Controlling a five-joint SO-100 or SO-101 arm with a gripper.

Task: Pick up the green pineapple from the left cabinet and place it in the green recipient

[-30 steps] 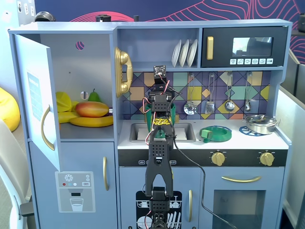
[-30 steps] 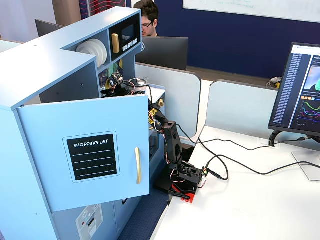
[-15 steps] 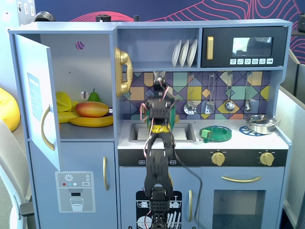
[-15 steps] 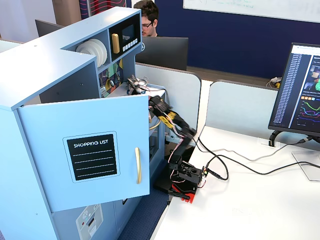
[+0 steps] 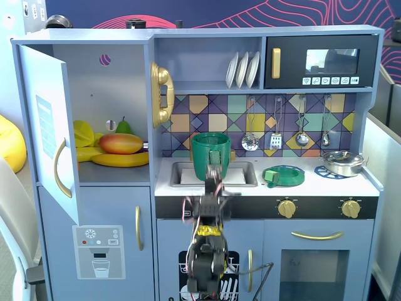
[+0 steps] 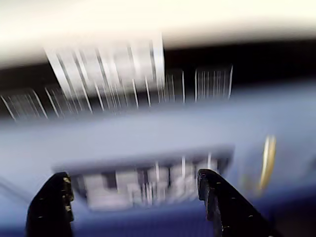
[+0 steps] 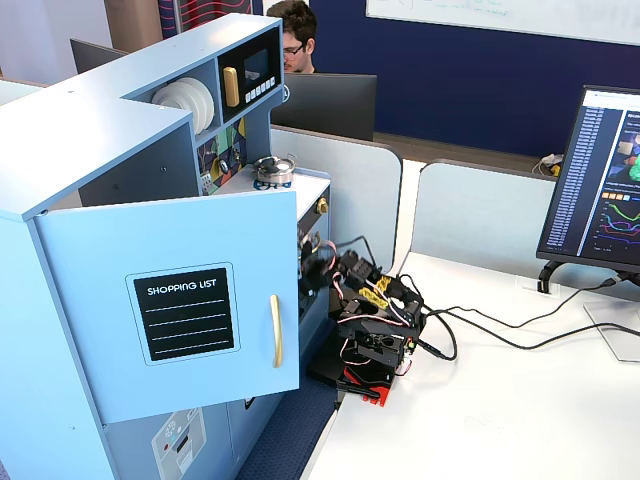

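The left cabinet (image 7: 150, 200) stands with its door (image 7: 170, 300) swung open beside the folded arm (image 7: 370, 320) on the white table (image 7: 500, 400).

Both fixed views give you bright, even room light and sharp detail, with only soft shadow inside the open cabinet (image 5: 106, 106). Your wrist view is badly motion-smeared: streaked white lines, an overexposed pale band along the top, and only the dark gripper (image 6: 133, 190) fingers stay readable.
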